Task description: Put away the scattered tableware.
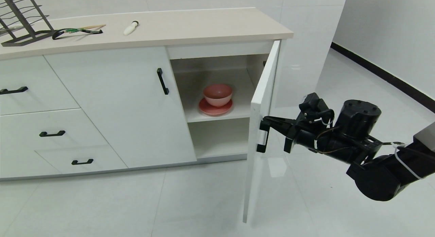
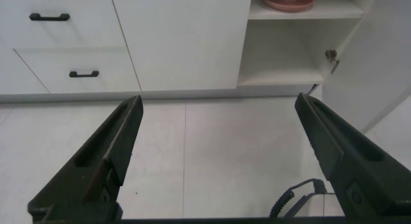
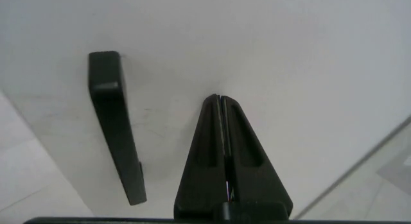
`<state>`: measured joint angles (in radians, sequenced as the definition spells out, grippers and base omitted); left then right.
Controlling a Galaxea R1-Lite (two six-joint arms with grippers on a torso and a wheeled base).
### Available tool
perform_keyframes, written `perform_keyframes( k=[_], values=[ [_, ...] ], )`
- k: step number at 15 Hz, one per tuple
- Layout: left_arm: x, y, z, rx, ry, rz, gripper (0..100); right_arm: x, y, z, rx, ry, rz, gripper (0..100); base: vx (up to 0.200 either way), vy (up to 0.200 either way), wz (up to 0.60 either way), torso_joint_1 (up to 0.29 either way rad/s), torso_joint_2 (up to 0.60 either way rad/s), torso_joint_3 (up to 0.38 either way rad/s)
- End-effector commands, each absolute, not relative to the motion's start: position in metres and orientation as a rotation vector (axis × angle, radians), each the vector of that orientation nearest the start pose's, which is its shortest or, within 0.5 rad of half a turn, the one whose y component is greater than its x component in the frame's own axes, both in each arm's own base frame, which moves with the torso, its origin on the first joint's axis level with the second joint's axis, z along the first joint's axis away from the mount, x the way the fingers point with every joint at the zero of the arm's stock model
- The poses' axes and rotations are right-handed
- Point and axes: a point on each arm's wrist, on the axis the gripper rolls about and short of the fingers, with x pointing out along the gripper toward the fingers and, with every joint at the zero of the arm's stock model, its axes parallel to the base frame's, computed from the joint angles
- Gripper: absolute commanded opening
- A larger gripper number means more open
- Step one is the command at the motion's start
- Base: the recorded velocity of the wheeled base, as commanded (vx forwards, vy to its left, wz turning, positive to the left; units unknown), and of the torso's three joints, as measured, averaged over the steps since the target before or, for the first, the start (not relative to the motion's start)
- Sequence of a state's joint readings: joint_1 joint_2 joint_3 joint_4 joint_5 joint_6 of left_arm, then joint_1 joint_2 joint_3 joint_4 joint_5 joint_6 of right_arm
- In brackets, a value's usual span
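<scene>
A pink bowl [image 1: 218, 93] sits on a pink plate [image 1: 215, 109] on the upper shelf of the open cupboard; the plate [image 2: 288, 0] also appears in the left wrist view. The white cupboard door [image 1: 261, 104] stands swung out. My right gripper [image 1: 268, 121] is at the door's outer face, shut with nothing between its fingers. In the right wrist view its tip [image 3: 220, 99] rests against the door beside the black handle [image 3: 115, 121]. My left gripper [image 2: 218, 101] hangs open over the floor, facing the cupboard.
On the counter [image 1: 204, 26] lie a black-and-green utensil with chopsticks [image 1: 77, 30] and a small white tool [image 1: 131, 28], next to a dark wire rack [image 1: 20, 19]. Drawers with black handles [image 1: 52, 133] are left of the cupboard. A wall runs along the right.
</scene>
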<state>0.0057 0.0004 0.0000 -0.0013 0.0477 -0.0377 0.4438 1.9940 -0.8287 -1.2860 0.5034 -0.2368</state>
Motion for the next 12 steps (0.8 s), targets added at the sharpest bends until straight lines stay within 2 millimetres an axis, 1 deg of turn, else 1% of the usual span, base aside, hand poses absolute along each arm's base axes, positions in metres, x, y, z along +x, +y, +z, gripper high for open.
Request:
perform_keyframes(
  k=[1,5,6,12],
  values=[
    [-0.023,0.001,0.076,-0.038,-0.003,0.054,100,0.327,0.177,0.151,-0.221,-0.247,0.948,0,0.0,0.0,0.0,0.0,0.0,0.0],
    [-0.023,0.001,0.076,-0.038,-0.003,0.054,100,0.34,0.189,0.152,-0.218,-0.283,0.957,0,0.0,0.0,0.0,0.0,0.0,0.0],
    [-0.023,0.001,0.076,-0.038,-0.003,0.054,100,0.346,0.194,0.149,-0.218,-0.288,0.959,0,0.0,0.0,0.0,0.0,0.0,0.0],
    [-0.023,0.001,0.076,-0.038,-0.003,0.054,100,0.36,0.219,0.14,-0.207,-0.32,0.992,0,0.0,0.0,0.0,0.0,0.0,0.0]
  ],
)
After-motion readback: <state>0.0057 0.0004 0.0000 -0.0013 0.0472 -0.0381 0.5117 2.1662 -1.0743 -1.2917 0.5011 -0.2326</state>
